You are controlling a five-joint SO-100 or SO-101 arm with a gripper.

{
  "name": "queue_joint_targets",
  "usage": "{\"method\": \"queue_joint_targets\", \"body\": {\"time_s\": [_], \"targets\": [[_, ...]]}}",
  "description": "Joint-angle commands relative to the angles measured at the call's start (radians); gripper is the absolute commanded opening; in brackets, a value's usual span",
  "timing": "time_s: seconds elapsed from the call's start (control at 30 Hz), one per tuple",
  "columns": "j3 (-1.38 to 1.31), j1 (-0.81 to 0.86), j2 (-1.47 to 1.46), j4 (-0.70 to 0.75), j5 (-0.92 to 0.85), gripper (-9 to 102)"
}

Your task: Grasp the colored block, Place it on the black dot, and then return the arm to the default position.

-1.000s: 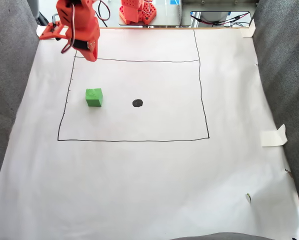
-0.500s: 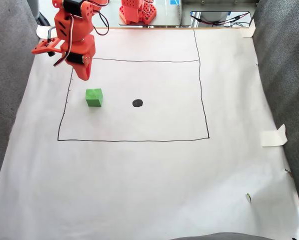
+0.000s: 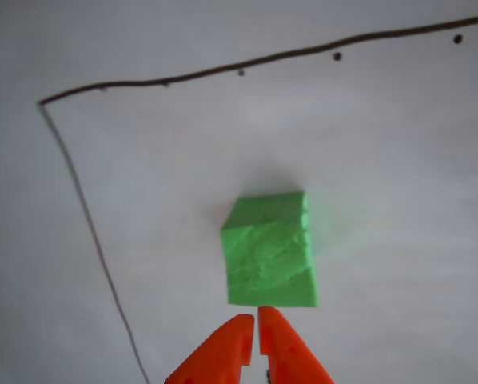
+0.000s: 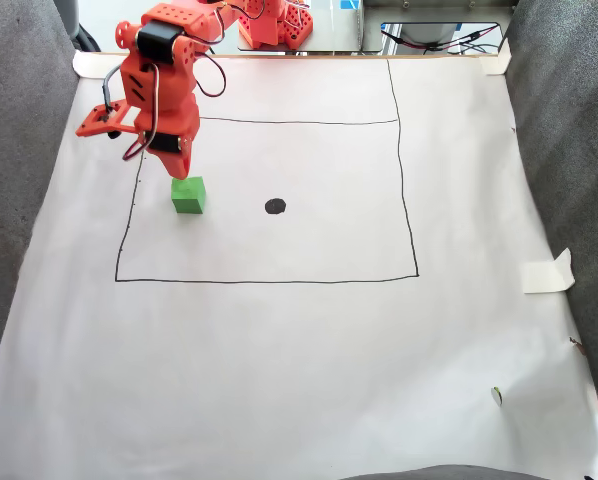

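Note:
The bright green colored block (image 4: pixel 188 194) sits on white paper inside the drawn rectangle, near its left line. The black dot (image 4: pixel 275 206) lies to the block's right, apart from it. The orange arm (image 4: pixel 159 90) reaches in from the top left, and its gripper (image 4: pixel 176 170) hangs just above the block's far edge. In the other view the gripper (image 3: pixel 252 324) enters from the bottom with its two pointed orange fingers (image 3: pixel 223 352) nearly touching, shut on nothing, their tips just short of the block (image 3: pixel 269 248).
A thin black rectangle outline (image 4: pixel 409 200) frames the work area on the white paper (image 4: pixel 299 360). Grey padded walls (image 4: pixel 569 120) flank both sides. A second orange robot part (image 4: pixel 274 22) and cables lie beyond the far edge. A tape piece (image 4: pixel 547 272) sticks up at right.
The arm has swung down and slightly right, bringing the gripper from above the rectangle's top-left corner to just over the block. The block and dot have not moved.

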Motion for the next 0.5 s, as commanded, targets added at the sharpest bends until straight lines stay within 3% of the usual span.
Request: {"method": "queue_joint_targets", "body": {"time_s": [0.0, 0.2, 0.47], "targets": [[-0.043, 0.002, 0.021, -0.002, -0.006, 0], [-0.043, -0.005, 0.023, 0.043, -0.034, 1], [-0.031, -0.008, 0.009, 0.112, -0.028, 19]]}}
